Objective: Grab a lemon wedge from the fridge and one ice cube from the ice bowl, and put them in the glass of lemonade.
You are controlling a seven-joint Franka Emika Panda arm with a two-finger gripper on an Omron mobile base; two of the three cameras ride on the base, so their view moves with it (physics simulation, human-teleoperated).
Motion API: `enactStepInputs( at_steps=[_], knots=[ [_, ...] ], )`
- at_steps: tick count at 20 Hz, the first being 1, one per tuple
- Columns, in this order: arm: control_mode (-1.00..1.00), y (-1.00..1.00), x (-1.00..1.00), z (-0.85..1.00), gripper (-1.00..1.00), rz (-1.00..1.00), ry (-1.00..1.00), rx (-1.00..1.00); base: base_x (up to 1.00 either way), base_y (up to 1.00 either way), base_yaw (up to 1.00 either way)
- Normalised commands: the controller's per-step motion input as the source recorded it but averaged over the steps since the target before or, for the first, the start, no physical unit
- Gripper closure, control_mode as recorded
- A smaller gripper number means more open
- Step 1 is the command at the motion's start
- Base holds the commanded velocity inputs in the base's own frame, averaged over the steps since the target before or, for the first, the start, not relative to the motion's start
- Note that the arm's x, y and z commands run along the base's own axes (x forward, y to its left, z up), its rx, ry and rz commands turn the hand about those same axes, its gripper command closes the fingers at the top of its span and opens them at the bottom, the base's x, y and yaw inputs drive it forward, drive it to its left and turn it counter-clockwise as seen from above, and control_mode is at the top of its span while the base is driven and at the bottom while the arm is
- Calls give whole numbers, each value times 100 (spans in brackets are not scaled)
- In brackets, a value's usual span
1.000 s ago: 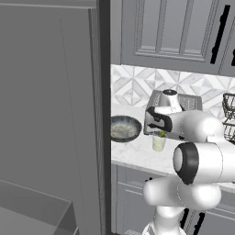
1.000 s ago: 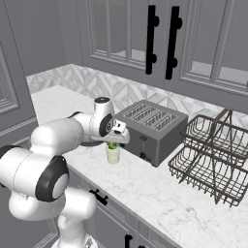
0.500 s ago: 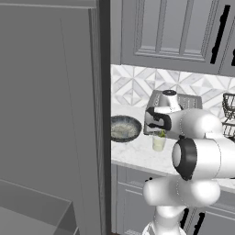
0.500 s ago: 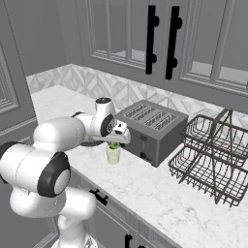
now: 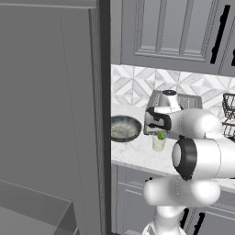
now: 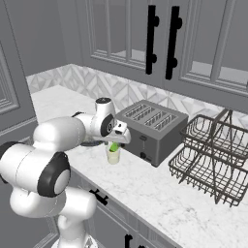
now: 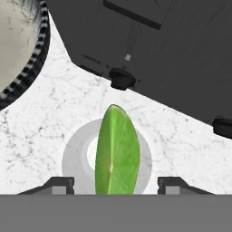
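Fridge (image 5: 50,114) stands tall at my far left, dark grey, door shut. Next along the white marble bench (image 6: 160,193), the ice bowl (image 5: 125,128). My end effector (image 7: 116,183) hangs over the glass of lemonade (image 5: 159,143), fingers spread wide, the lemon wedge (image 7: 117,152) between them, untouched. Toaster (image 6: 151,130) behind, wire rack (image 6: 213,155) rightmost, grey cabinets (image 6: 145,38) above.

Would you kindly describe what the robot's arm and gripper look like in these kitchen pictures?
The arm is made of smooth, rounded, glossy white segments joined by dark, nearly black bands and round dark caps at the joints. Its base is bulbous and white too. The gripper ends in two small dark grey, blocky finger tips. No cables or markings are visible.
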Motion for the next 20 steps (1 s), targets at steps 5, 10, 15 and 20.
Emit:
enactStepInputs(
  at_steps=[5,10,15,20],
  knots=[
    [-100,0,0,2,-100,0,-3,1,0,0,0],
    [-100,0,-3,30,-100,0,-6,10,0,0,0],
    [-100,0,-19,37,-100,0,-5,13,0,0,0],
    [-100,19,-33,29,-100,3,-4,5,0,0,0]
  ],
)
